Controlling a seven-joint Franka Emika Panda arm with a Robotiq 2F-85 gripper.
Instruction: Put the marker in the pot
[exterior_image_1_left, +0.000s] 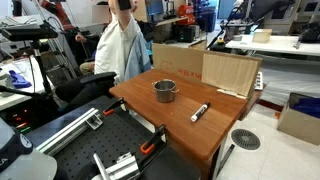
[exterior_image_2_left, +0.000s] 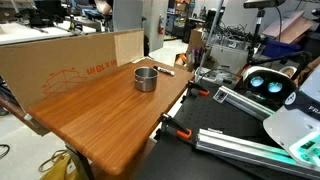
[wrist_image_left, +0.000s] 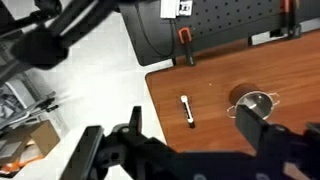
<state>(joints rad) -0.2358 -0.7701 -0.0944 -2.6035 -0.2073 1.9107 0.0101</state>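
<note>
The pincer (wrist_image_left: 195, 140) hangs high above the counter (wrist_image_left: 215, 75), its jaws spread apart and holding nothing. Below it in the wrist view the marker (wrist_image_left: 187, 110) lies flat on the wood, clear of the pot (wrist_image_left: 256, 100), which stands upright nearby and looks empty. By my judgement nothing of the task is done: approach, grasp, carry and drop all remain. The cardboard box (exterior_image_2_left: 70, 62) behind the counter bears red print, too blurred to read with confidence.
</note>
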